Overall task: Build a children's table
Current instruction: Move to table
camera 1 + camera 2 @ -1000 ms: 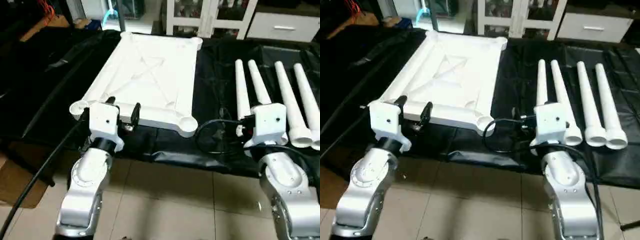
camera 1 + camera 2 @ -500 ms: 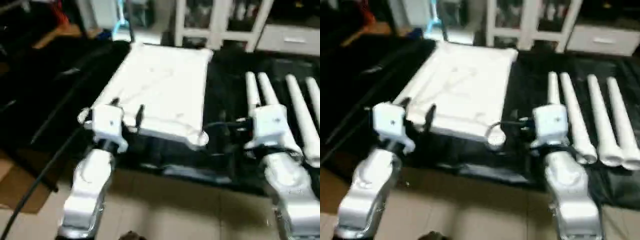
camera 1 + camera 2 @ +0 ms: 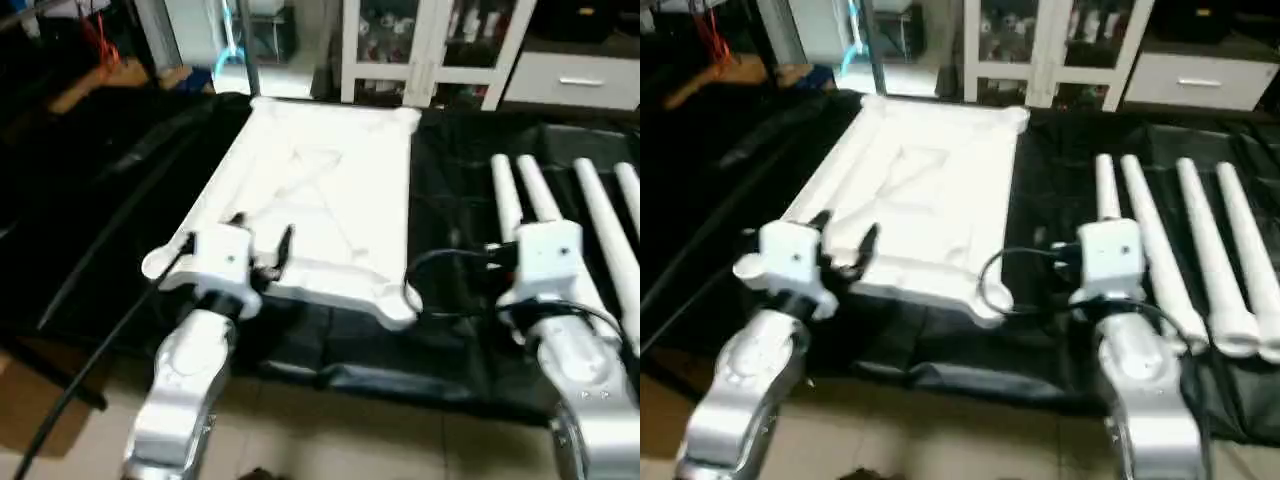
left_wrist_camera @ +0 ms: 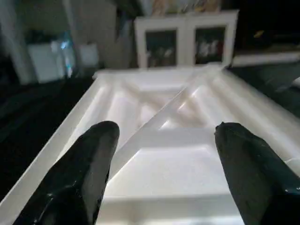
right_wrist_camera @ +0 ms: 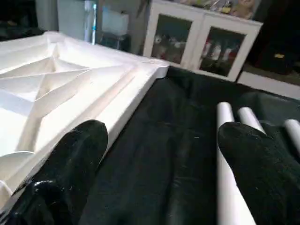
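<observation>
Table top [image 3: 325,195] lay ribbed side up on black sheet [image 3: 450,250], corner sockets empty. Four legs [image 3: 1160,250] lay side by side on its right. Left gripper [image 4: 161,140] gaped wide over near edge, empty. Right gripper [image 5: 161,145] gaped wide, empty, over sheet between top and legs.

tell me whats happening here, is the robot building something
It is about to assemble a children's table. The white table top lies underside up on a black sheet, with four white legs lined up beside it. The left gripper hovers open at the top's near edge; the right gripper is open and empty, near the legs.
</observation>
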